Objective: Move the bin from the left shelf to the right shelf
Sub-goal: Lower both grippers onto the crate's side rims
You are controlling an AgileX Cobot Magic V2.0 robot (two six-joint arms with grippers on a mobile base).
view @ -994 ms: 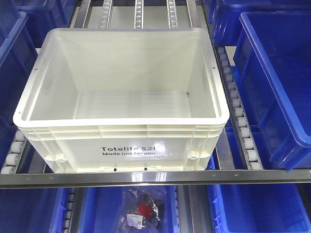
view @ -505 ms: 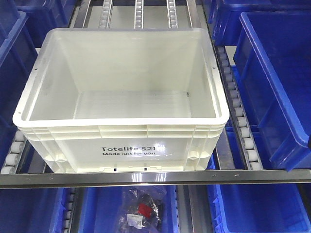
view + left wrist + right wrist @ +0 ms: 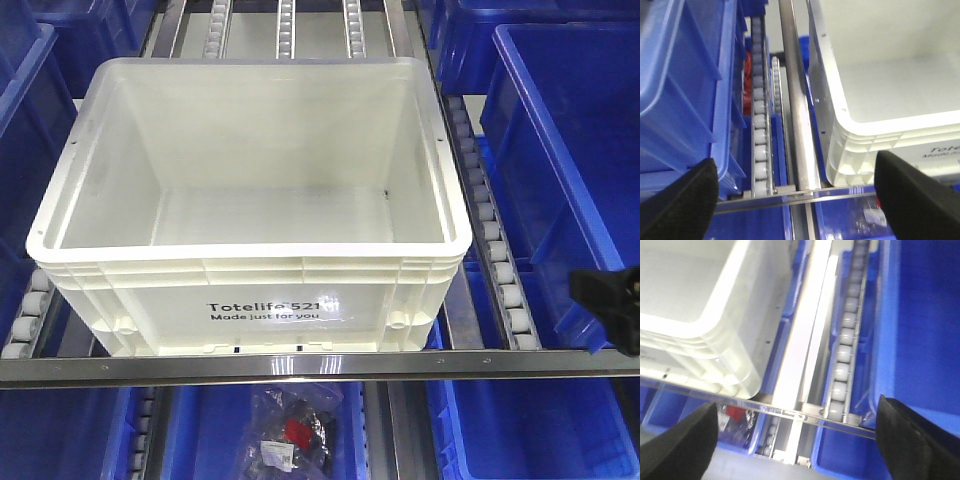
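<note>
The bin (image 3: 250,290) is a large white tote, empty, resting on the roller shelf with its printed side toward me. The left wrist view shows its front left corner (image 3: 860,145), and the right wrist view its front right corner (image 3: 735,370). My left gripper (image 3: 795,200) is open, just in front of the shelf rail, with the bin's corner near its right finger (image 3: 912,197). My right gripper (image 3: 795,442) is also open and spans the gap between the bin and a blue bin (image 3: 925,325). A black part of the right gripper (image 3: 608,298) shows at the front view's right edge.
Blue bins (image 3: 570,150) flank the white one on both sides, one of them (image 3: 680,90) close to my left gripper. Roller tracks (image 3: 492,235) run beside the bin. A metal rail (image 3: 320,365) crosses the shelf front. Below it, a blue bin holds a plastic bag (image 3: 295,430) with a red item.
A black part of my right gripper has come into the front view at the right edge. The white bin has not moved.
</note>
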